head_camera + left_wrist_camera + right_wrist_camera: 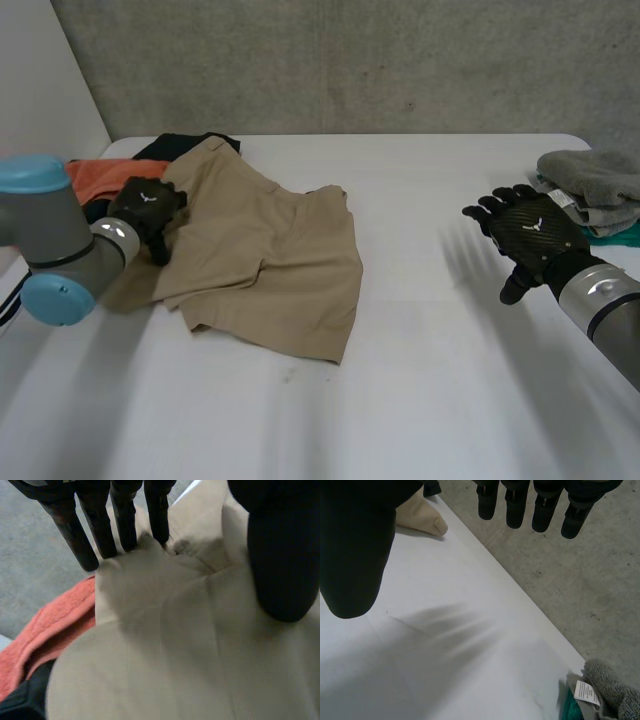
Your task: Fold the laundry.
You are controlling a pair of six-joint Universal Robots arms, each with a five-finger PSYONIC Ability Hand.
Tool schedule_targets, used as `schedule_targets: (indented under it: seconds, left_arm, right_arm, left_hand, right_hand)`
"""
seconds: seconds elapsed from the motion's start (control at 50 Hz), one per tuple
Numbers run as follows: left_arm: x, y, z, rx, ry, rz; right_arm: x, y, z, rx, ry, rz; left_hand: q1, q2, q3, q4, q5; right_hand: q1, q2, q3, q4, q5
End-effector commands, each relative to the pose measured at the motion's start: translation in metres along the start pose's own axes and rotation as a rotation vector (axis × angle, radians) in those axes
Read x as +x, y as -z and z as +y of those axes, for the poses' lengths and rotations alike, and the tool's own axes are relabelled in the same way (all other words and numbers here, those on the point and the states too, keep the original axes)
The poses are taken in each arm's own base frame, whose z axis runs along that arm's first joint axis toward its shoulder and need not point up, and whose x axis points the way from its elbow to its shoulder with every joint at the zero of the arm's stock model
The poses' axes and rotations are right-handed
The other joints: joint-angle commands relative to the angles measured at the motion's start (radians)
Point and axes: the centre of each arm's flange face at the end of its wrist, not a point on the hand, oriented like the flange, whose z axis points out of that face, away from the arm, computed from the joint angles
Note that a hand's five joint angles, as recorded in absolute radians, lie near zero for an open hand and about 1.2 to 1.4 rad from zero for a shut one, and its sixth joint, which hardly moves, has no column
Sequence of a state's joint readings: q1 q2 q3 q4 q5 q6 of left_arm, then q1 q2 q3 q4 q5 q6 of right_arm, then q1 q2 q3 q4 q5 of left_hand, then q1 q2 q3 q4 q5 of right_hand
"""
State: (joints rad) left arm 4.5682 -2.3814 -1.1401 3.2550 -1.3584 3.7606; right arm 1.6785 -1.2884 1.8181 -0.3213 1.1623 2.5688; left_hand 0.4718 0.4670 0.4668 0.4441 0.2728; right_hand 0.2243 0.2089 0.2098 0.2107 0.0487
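- Left hand (147,208) lowered, its fingers (125,520) straight and side by side, thumb held apart
- Right hand (530,232) raised, palm down, fingers spread and relaxed

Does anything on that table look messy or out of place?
The tan shorts lie rumpled and skewed, their edge overlapping an orange towel beside a black garment, all unfolded. The grey folded stack opposite looks tidy by comparison.

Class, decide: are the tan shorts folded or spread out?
Spread out, not yet folded: the shorts lie rumpled on the table, both legs showing side by side.
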Motion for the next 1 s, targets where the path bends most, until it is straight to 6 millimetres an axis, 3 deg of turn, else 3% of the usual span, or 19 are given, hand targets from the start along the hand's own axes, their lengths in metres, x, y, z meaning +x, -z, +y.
schedule_targets:
  seconds: [0.02,0.1,0.12,0.24,0.3,0.32,0.38,0.4,0.46,0.48,0.54,0.56,0.6,0.62,0.64,0.74,0.78,0.86,1.0]
  left_arm:
    - [0.01,-0.014,-0.006,0.119,-0.012,0.076]
    - [0.002,-0.001,-0.054,0.255,0.013,0.036]
    - [0.001,0.009,-0.082,0.332,0.038,0.022]
    - [0.002,0.05,-0.159,0.564,0.162,0.015]
    - [0.015,0.078,-0.196,0.655,0.235,0.069]
    - [0.032,0.092,-0.211,0.69,0.261,0.124]
    - [0.06,0.104,-0.22,0.706,0.282,0.205]
    - [0.086,0.114,-0.224,0.713,0.286,0.272]
    - [0.129,0.128,-0.225,0.706,0.288,0.378]
    - [0.156,0.134,-0.219,0.685,0.284,0.443]
    - [0.196,0.145,-0.206,0.63,0.275,0.542]
    - [0.218,0.153,-0.195,0.582,0.264,0.603]
    - [0.233,0.162,-0.188,0.541,0.253,0.652]
    - [0.238,0.166,-0.186,0.526,0.246,0.671]
    - [0.245,0.173,-0.182,0.498,0.23,0.697]
    - [0.24,0.179,-0.181,0.471,0.154,0.683]
    - [0.225,0.18,-0.187,0.481,0.117,0.648]
    - [0.19,0.183,-0.19,0.461,0.098,0.579]
    - [0.156,0.208,-0.188,0.417,0.121,0.449]
  right_arm:
    - [-0.001,-0.001,0.004,-0.014,0.0,0.001]
    - [0.001,-0.001,0.005,-0.027,-0.001,0.018]
    - [0.002,-0.001,0.005,-0.027,0.0,0.021]
    - [0.005,-0.001,0.004,-0.022,0.003,0.032]
    - [0.007,0.0,0.002,-0.019,0.003,0.038]
    - [0.007,0.0,0.002,-0.018,0.002,0.04]
    - [0.011,0.001,-0.001,-0.012,0.007,0.055]
    - [0.011,0.001,-0.001,-0.011,0.006,0.055]
    - [0.013,0.001,-0.002,-0.009,0.006,0.068]
    - [0.014,0.001,-0.003,-0.007,0.006,0.071]
    - [0.015,0.001,-0.005,-0.006,0.007,0.08]
    - [0.016,0.001,-0.005,-0.007,0.007,0.082]
    - [0.018,0.001,-0.005,-0.007,0.008,0.089]
    - [0.018,0.001,-0.005,-0.008,0.007,0.092]
    - [0.02,0.001,-0.005,-0.008,0.007,0.095]
    - [0.03,0.0,-0.002,-0.014,0.003,0.124]
    - [0.033,-0.002,-0.004,-0.006,0.007,0.129]
    - [0.039,-0.005,-0.012,0.02,0.022,0.137]
    - [0.051,-0.008,-0.028,0.038,0.039,0.12]
  left_hand:
    - [0.924,0.929,0.929,0.952,0.949]
    - [0.924,0.929,0.929,0.952,0.949]
    - [0.924,0.929,0.929,0.952,0.949]
    - [0.924,0.929,0.929,0.952,0.949]
    - [0.924,0.929,0.929,0.952,0.949]
    - [0.924,0.929,0.929,0.952,0.949]
    - [0.924,0.929,0.929,0.952,0.949]
    - [0.924,0.929,0.929,0.952,0.949]
    - [0.924,0.929,0.929,0.952,0.949]
    - [0.924,0.929,0.929,0.952,0.949]
    - [0.924,0.929,0.929,0.952,0.949]
    - [0.924,0.929,0.929,0.952,0.949]
    - [0.902,0.906,0.907,0.929,0.926]
    - [0.739,0.743,0.744,0.766,0.763]
    - [0.377,0.381,0.382,0.404,0.401]
    - [0.068,0.073,0.073,0.096,0.092]
    - [-0.008,-0.004,-0.003,0.019,0.016]
    - [-0.018,-0.013,-0.013,0.01,0.007]
    - [-0.003,0.002,0.002,0.025,0.022]
  right_hand:
    - [-0.05,-0.034,-0.035,-0.036,-0.049]
    - [-0.05,-0.034,-0.035,-0.036,-0.049]
    - [-0.05,-0.034,-0.035,-0.036,-0.049]
    - [-0.05,-0.034,-0.035,-0.036,-0.049]
    - [-0.05,-0.034,-0.035,-0.036,-0.049]
    - [-0.05,-0.034,-0.035,-0.036,-0.049]
    - [-0.05,-0.034,-0.035,-0.036,-0.049]
    - [-0.05,-0.034,-0.035,-0.036,-0.049]
    - [-0.05,-0.034,-0.035,-0.036,-0.049]
    - [-0.05,-0.034,-0.035,-0.036,-0.049]
    - [-0.05,-0.034,-0.035,-0.036,-0.049]
    - [-0.05,-0.034,-0.035,-0.036,-0.049]
    - [-0.05,-0.034,-0.035,-0.036,-0.049]
    - [-0.05,-0.034,-0.035,-0.036,-0.049]
    - [-0.05,-0.034,-0.035,-0.036,-0.049]
    - [-0.05,-0.034,-0.035,-0.036,-0.049]
    - [-0.05,-0.034,-0.035,-0.036,-0.049]
    - [-0.05,-0.034,-0.035,-0.036,-0.049]
    - [-0.05,-0.034,-0.035,-0.036,-0.049]
